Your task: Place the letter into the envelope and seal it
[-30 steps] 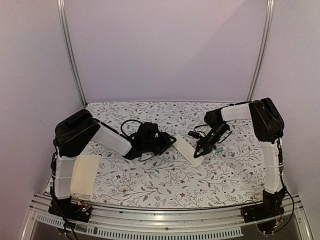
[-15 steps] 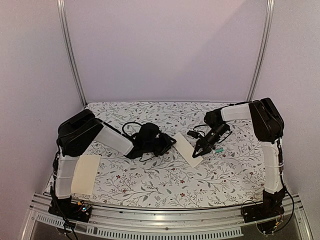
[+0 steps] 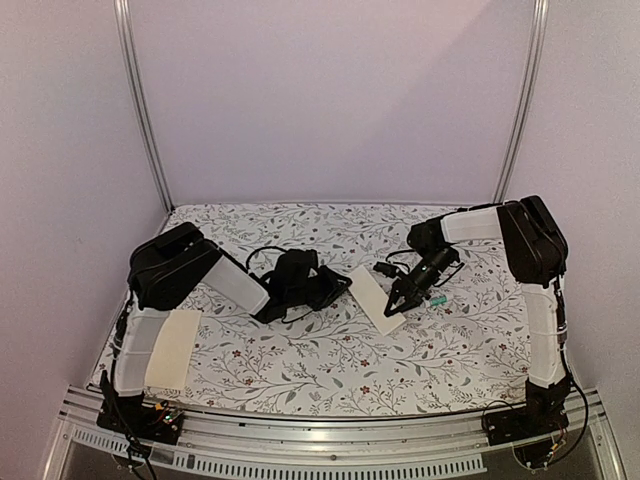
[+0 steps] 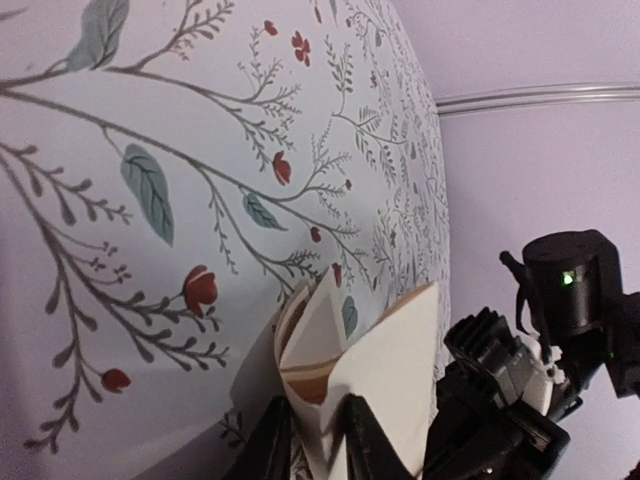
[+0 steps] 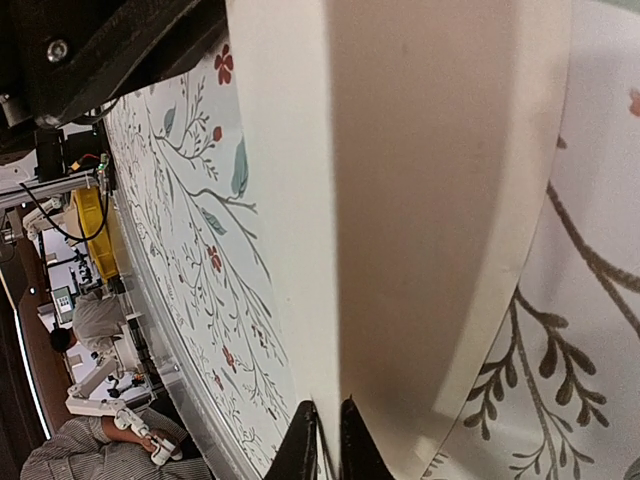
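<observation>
The cream envelope (image 3: 371,296) lies slanted at mid-table, held at its right end. My left gripper (image 3: 344,283) is closing on its left end. In the left wrist view the envelope (image 4: 395,365) bulges open just above the left gripper (image 4: 310,425). A tan-brown strip (image 4: 312,386) shows inside the mouth, possibly the letter, but no print is visible. My right gripper (image 3: 393,304) is shut on the near right edge. In the right wrist view the right gripper (image 5: 328,410) pinches the thin edge of the envelope (image 5: 400,200).
A plain cream rectangle (image 3: 172,346) lies at the near left edge beside the left arm's base. A small teal item (image 3: 437,300) sits just right of the right gripper. The floral tablecloth (image 3: 330,360) covers the table. Metal frame posts (image 3: 140,110) stand at the back corners.
The left arm's elbow has swung to the right and the left wrist has shifted slightly. The envelope and the right gripper have hardly moved.
</observation>
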`<state>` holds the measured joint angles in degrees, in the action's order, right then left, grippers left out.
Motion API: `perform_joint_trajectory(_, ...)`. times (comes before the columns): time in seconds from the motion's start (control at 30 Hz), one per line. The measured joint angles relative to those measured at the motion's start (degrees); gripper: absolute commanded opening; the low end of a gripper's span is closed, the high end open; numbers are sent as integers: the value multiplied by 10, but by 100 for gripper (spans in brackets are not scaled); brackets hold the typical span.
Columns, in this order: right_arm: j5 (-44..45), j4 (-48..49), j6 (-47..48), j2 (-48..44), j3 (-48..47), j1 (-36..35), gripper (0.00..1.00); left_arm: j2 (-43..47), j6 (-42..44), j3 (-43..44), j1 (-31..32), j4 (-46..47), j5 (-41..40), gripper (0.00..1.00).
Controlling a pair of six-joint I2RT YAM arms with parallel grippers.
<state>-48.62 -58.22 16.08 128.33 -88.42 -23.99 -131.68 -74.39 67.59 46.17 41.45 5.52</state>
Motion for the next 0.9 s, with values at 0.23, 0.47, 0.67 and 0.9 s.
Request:
perform_joint_trajectory(0.23, 0, -9, 12, 0, 0, 0, 23, -11, 42, -1, -7, 64, 33, 4)
perform_joint_trajectory(0.47, 0, -40, 37, -29, -25, 11, 38, -2, 112, 3, -10, 68, 74, 3)
perform_joint_trajectory(0.67, 0, -60, 84, -103, -85, 58, 42, 85, 210, 4, -10, -17, 106, 4)
perform_joint_trajectory(0.9, -8, -28, 140, -238, -109, 101, 94, 228, 326, 43, -9, -134, 133, 4)
